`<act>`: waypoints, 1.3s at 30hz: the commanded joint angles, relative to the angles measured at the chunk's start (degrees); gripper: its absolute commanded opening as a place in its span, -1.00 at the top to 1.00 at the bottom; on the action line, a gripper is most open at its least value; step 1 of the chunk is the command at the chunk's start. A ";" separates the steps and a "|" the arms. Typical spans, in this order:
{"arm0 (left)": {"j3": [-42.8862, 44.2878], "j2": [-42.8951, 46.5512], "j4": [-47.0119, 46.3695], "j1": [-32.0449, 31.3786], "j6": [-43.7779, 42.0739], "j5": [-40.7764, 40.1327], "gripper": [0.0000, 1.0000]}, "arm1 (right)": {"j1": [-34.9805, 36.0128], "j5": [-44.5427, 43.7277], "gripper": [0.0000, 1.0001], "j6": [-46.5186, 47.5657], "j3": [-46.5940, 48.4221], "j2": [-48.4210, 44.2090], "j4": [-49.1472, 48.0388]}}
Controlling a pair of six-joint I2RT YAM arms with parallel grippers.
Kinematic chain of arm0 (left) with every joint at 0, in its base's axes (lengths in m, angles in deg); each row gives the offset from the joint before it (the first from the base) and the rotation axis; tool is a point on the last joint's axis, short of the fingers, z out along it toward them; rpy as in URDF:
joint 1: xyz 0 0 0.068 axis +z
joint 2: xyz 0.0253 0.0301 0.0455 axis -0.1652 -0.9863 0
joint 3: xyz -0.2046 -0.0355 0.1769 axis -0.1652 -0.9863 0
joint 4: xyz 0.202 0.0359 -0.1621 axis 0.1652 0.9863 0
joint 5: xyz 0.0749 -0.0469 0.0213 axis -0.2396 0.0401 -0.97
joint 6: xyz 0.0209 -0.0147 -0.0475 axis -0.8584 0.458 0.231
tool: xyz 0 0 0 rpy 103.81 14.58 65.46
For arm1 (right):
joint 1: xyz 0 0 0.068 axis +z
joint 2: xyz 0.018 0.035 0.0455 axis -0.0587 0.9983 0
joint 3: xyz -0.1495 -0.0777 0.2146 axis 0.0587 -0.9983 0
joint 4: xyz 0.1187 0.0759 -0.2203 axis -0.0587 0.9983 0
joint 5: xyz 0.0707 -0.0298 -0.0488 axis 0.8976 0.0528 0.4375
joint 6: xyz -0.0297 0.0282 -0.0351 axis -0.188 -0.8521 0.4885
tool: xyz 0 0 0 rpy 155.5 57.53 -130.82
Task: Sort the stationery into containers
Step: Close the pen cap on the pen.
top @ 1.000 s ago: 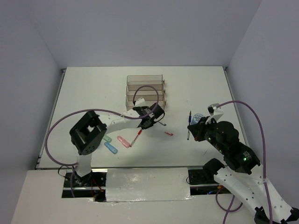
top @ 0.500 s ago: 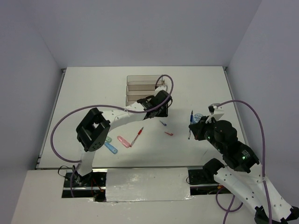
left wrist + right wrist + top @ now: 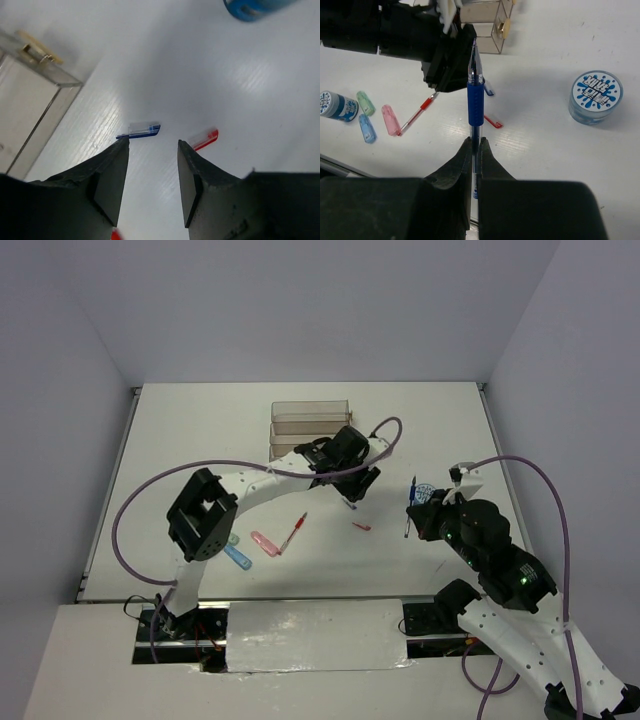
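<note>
White bench [image 3: 200,420] carries a tiny blue cap [image 3: 145,130] near the trays [image 3: 310,420], just ahead of the left hand's [image 3: 152,145] parted fingers. It looks light, stiff and slippery, so pinch its middle. Right hand [image 3: 475,142] clamps a blue pen [image 3: 475,100].

Roll lid [image 3: 596,92]: blue lettering, not legible.
</note>
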 commanded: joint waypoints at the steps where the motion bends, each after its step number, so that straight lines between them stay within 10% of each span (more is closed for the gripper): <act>1: 4.29 -4.45 6.28 0.08 -21.03 7.55 -0.10 | 0.49 -0.31 1.00 -0.09 1.16 -0.82 -0.96; 10: 5.09 -8.33 7.44 0.70 -39.08 4.82 -0.07 | 0.67 0.31 1.00 0.09 0.63 -2.50 -1.58; 29: 11.15 -14.66 15.87 0.08 -46.39 14.66 -0.13 | 0.50 1.01 1.00 0.97 0.55 -1.09 -2.28; 39: 14.23 -19.40 20.88 0.52 -47.62 15.10 0.38 | 0.49 1.72 1.00 1.23 0.46 -1.44 -2.45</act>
